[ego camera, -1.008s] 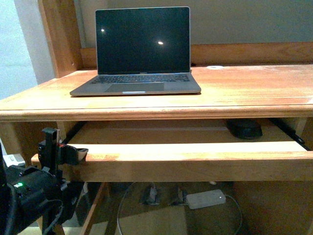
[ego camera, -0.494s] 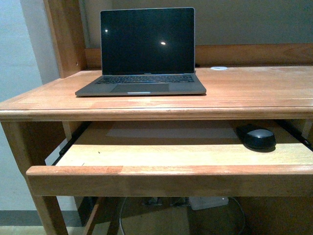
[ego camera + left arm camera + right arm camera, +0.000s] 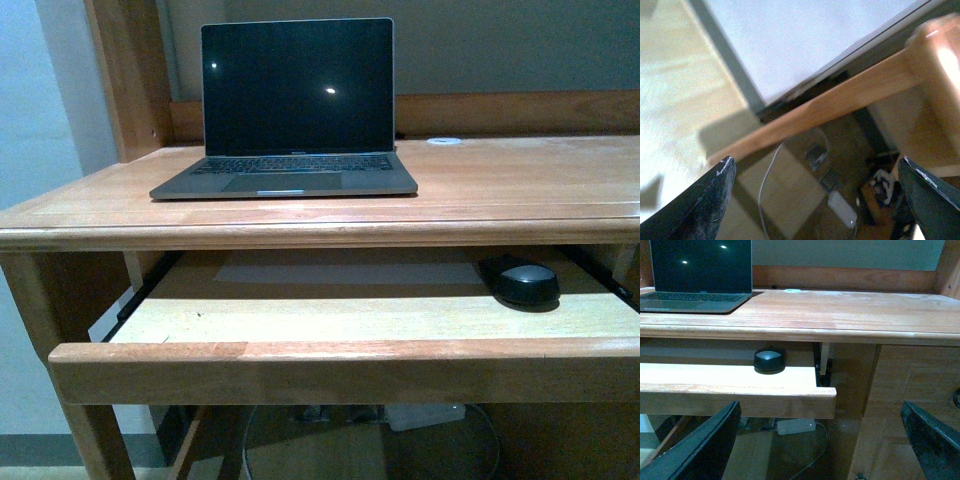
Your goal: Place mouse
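A: At the right wrist, what is shown of the right gripper (image 3: 820,407)?

B: Its two dark fingers are seen spread wide, and nothing is held between them. It is placed well apart from the desk.

A: And the left gripper (image 3: 814,165)?

B: It is likewise parted and empty. It is pointed toward the floor under the desk, where a white power adapter (image 3: 842,210) is seen. No part of the task is served from there.

A: Where is the mouse (image 3: 522,282) found?

B: It is laid on the pull-out shelf (image 3: 300,315), at the far right and toward the back, partly tucked under the lip of the desk top (image 3: 500,185). It is touched by neither arm. The laptop (image 3: 295,100) is set open on the desk top, above the mouse and to its left.

A: Which step is judged to be in hand?

B: None, it would seem. Nothing has been picked up, so the placing is not yet begun.

A: What is called for next?

B: The right arm, being nearer, would be brought in low over the shelf so that the lip above is cleared. The fingers would then be closed across the domed, glossy shell, where slipping may be feared. The spot for setting down is not shown. The bare desk top right of the laptop is only supposed.
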Controlling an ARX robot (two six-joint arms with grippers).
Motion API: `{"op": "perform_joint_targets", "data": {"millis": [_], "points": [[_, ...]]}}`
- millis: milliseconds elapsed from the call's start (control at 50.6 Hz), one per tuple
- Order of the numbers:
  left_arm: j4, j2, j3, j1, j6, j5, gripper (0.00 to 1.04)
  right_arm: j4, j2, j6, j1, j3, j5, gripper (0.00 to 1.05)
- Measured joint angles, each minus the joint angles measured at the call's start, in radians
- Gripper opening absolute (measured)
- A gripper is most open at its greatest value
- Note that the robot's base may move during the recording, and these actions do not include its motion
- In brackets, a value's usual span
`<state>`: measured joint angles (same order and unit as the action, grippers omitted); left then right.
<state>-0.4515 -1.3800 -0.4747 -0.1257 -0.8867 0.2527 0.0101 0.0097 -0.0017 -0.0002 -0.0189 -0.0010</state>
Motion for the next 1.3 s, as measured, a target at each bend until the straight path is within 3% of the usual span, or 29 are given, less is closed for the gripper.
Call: {"op": "perform_joint_targets", "data": {"millis": [138,257,356,415,593,672,731,850,889,1304], "points": [[-0.205,0.112,-0.011,-0.014,0.391,0.055,0.98,0.0,0.0,0.0,0.0,0.0,-0.001,0.98],[-0.402,0.123,0.05,-0.053,0.633,-0.199,0.82,0.0,0.0,0.0,0.0,0.0,0.0,0.98],[-0.422,0.151,0.139,-0.034,0.75,-0.35,0.69,0.0,0.0,0.0,0.0,0.0,-0.001,0.98],[-0.417,0.204,0.208,-0.003,0.829,-0.389,0.51,0.0,0.0,0.0,0.0,0.0,-0.003,0.98],[-0.365,0.395,0.333,0.043,0.87,-0.337,0.02,0.0,0.0,0.0,0.0,0.0,0.0,0.98],[-0.325,0.487,0.366,0.109,0.872,-0.26,0.02,0.0,0.0,0.0,0.0,0.0,0.0,0.98],[-0.3,0.528,0.382,0.13,0.873,-0.262,0.02,0.0,0.0,0.0,0.0,0.0,-0.003,0.98],[-0.253,0.593,0.409,0.127,0.877,-0.253,0.02,0.0,0.0,0.0,0.0,0.0,0.0,0.98],[-0.322,0.59,0.438,0.125,0.879,-0.253,0.02,0.0,0.0,0.0,0.0,0.0,-0.001,0.98],[-0.083,0.835,0.466,0.125,0.879,-0.252,0.02,0.0,0.0,0.0,0.0,0.0,0.0,0.98]]}}
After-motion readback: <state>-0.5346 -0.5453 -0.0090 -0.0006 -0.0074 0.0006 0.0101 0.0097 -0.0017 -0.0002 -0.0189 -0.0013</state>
